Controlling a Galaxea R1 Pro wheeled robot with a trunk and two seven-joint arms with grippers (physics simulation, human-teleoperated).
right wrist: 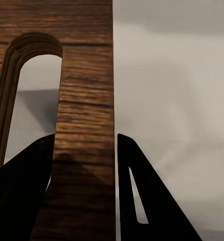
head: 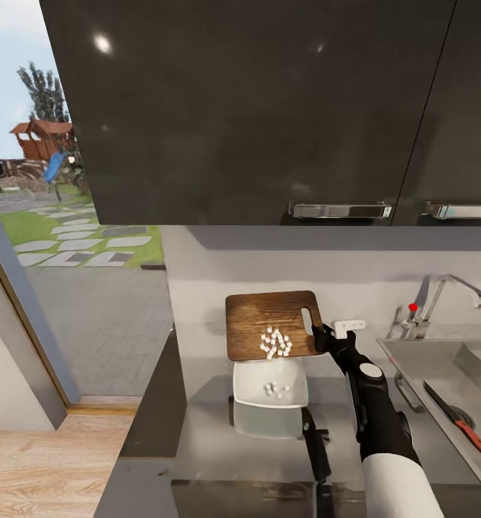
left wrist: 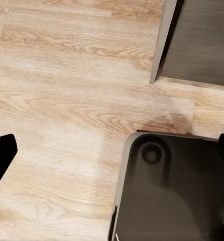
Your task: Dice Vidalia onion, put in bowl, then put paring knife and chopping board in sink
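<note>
The right tool (head: 319,332) is gripping the chopping board (head: 269,320) by the strip of wood between its slot-shaped hole and its short edge; in the right wrist view the two dark fingers (right wrist: 21,196) are straddling that strip, one reaching through the hole and one outside the edge. The board (right wrist: 84,100) is being held raised and tilted above the surface, its long axis running sideways away from the tool toward the robot's left. The relation that matters: the bowl (head: 270,383) is sitting directly below the board's low long edge, down and to the left of the tool, so anything sliding off is dropping into it.

The diced onion (head: 276,344) is showing as a cluster of small white cubes clinging near the board's lower edge, just left of the tool, while a few cubes (head: 275,390) are already lying in the white squarish bowl. The pour looks partly done, and more tilt is probably needed.

The paring knife (head: 461,420), with its dark blade and reddish handle, is lying in the sink (head: 413,360), to the right of and below the tool, so the right arm is the nearer one for carrying the board there. The left tool's state cannot be told; its wrist camera is looking down at the wooden floor (left wrist: 67,100) and the robot's dark base (left wrist: 177,191).
</note>
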